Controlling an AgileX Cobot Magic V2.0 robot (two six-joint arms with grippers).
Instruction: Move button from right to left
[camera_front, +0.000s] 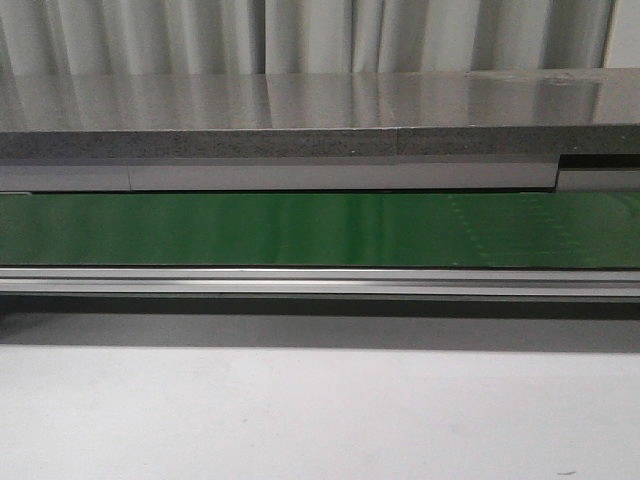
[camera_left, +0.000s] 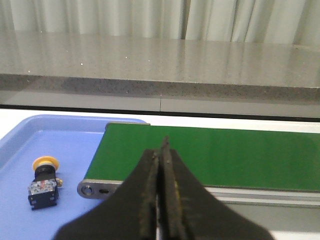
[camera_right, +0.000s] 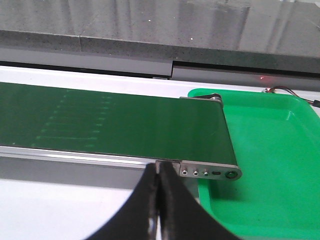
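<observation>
The button (camera_left: 44, 181), a yellow-orange cap on a black boxy body, lies on its side in the blue tray (camera_left: 75, 135) at the left end of the green conveyor belt (camera_left: 210, 155). My left gripper (camera_left: 161, 150) is shut and empty, held over the near edge of the belt, to the right of the button and apart from it. My right gripper (camera_right: 159, 170) is shut and empty, just in front of the belt's near rail (camera_right: 209, 171) at its right end. Neither gripper shows in the front view; no button shows there either.
A green tray (camera_right: 260, 150) sits at the belt's right end and shows nothing in it. The belt (camera_front: 320, 228) runs across the front view with a metal rail (camera_front: 320, 282) before it. A grey stone ledge (camera_front: 300, 120) and curtains stand behind. White table surface (camera_front: 320, 420) lies in front.
</observation>
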